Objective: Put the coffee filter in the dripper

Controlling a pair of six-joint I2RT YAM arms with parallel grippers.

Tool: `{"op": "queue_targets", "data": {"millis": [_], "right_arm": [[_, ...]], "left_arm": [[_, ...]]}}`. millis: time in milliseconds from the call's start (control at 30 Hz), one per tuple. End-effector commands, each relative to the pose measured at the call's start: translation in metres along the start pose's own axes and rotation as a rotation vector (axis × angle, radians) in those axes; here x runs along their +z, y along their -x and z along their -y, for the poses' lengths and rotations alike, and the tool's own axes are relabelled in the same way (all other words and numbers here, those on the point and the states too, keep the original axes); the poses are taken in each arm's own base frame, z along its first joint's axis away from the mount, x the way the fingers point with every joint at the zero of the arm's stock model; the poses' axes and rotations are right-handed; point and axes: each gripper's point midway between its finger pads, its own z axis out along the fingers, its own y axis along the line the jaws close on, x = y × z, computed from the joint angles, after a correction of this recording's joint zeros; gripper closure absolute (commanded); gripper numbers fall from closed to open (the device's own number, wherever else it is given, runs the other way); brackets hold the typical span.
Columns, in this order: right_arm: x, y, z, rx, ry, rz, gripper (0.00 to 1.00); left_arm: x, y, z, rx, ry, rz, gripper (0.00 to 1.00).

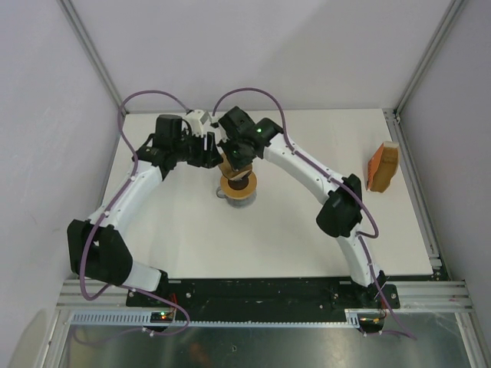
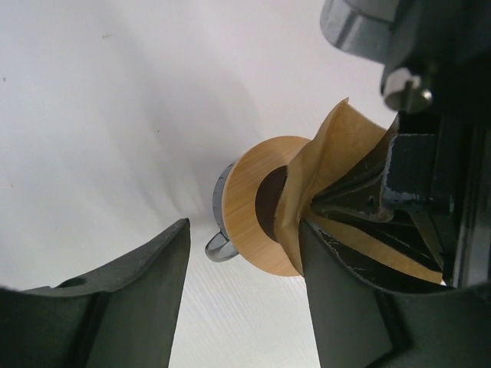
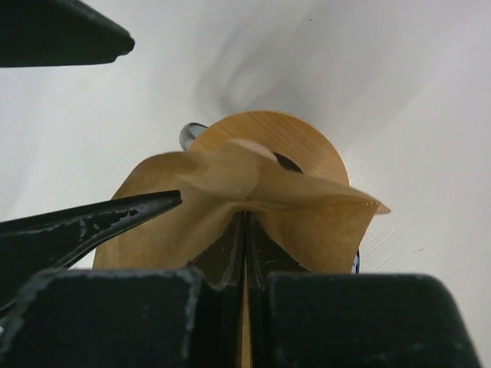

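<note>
My right gripper (image 1: pixel 232 161) (image 3: pixel 245 215) is shut on the coffee filter (image 1: pixel 229 165) (image 2: pixel 337 146) (image 3: pixel 307 222), a tan paper spread into a crumpled fan just above the amber disc. My left gripper (image 1: pixel 215 150) (image 2: pixel 244 228) is open. One of its fingers (image 3: pixel 146 205) lies against the filter's left fold, while the other (image 3: pixel 69 34) stands well apart. The dripper is partly hidden. Only a thin blue sliver (image 3: pixel 355 261) shows past the filter's right edge, and I cannot tell what it is.
A flat amber disc with a dark hole (image 1: pixel 241 187) (image 2: pixel 249 207) (image 3: pixel 303 138) sits on a glass jug (image 1: pixel 224 195) (image 2: pixel 219 245) mid-table under both grippers. An orange stack (image 1: pixel 382 166) stands near the table's right edge. Frame posts rise at the back corners.
</note>
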Motion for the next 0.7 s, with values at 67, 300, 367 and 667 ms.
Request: {"op": "queue_targets", "data": {"millis": [67, 300, 367, 667], "right_arm": [[-0.052, 0.040, -0.001, 0.000, 0.027, 0.174, 1.00], [-0.058, 0.042, 0.002, 0.006, 0.021, 0.186, 1.00], [-0.057, 0.041, 0.003, 0.011, 0.019, 0.183, 1.00], [-0.082, 0.048, 0.010, 0.024, 0.015, 0.231, 1.00]], "left_arm": [[-0.004, 0.005, 0.007, 0.005, -0.013, 0.014, 0.36], [-0.005, 0.005, 0.008, 0.008, -0.012, 0.014, 0.36], [-0.005, 0.004, 0.008, 0.010, -0.012, 0.016, 0.37], [-0.005, 0.003, 0.004, 0.024, 0.008, 0.016, 0.36]]}}
